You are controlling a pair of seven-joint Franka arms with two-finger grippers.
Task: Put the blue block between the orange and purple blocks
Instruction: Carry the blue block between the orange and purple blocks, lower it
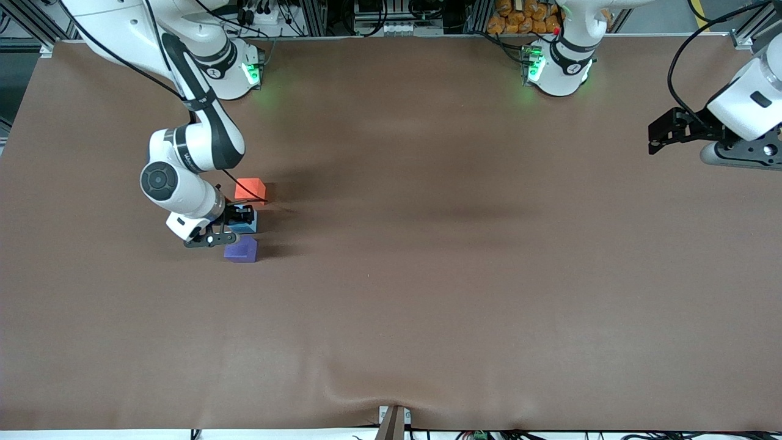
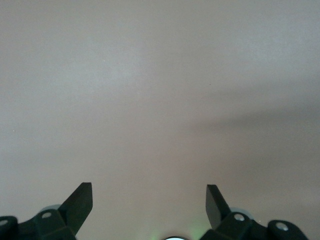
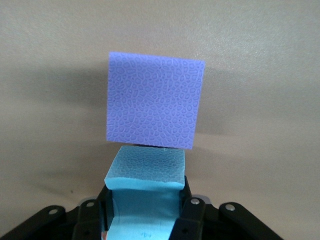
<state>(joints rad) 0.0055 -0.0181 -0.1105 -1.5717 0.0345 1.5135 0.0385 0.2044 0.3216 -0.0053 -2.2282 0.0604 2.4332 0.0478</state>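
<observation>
The orange block (image 1: pixel 250 188), the blue block (image 1: pixel 247 223) and the purple block (image 1: pixel 241 249) stand in a short row near the right arm's end of the table, orange farthest from the front camera, purple nearest, blue between them. My right gripper (image 1: pixel 239 218) is shut on the blue block (image 3: pixel 145 192), its fingers pressed against two sides. The purple block (image 3: pixel 154 105) shows just past the blue one in the right wrist view. My left gripper (image 1: pixel 655 135) waits open and empty high over the table at the left arm's end; its wrist view shows only bare cloth between the fingertips (image 2: pixel 82 197).
The brown table cloth (image 1: pixel 427 275) covers the whole table. A small bracket (image 1: pixel 393 421) sits at the table edge nearest the front camera. The arm bases (image 1: pixel 556 67) stand along the edge farthest from that camera.
</observation>
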